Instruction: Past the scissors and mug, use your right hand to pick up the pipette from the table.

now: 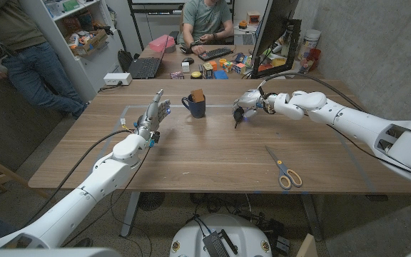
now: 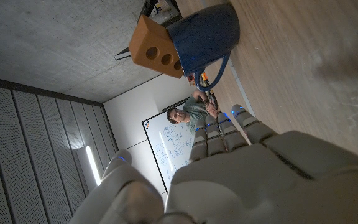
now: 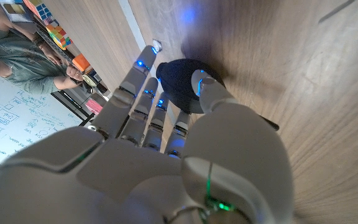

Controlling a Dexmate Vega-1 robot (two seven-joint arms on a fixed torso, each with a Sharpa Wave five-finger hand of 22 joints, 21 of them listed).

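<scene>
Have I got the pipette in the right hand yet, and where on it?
Yes: the right hand grips the pipette around its dark bulb end, thumb against fingers; the thin stem hangs toward the table.

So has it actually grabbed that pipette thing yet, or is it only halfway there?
The reach looks done: the right hand is at the pipette. In hand now: its fingers are around the pipette's dark bulb, and the thin stem slants toward the table. Left: lifting it clear; I can't tell if the tip is off the wood.

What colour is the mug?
Dark blue; the mug shows best in the left wrist view.
</scene>
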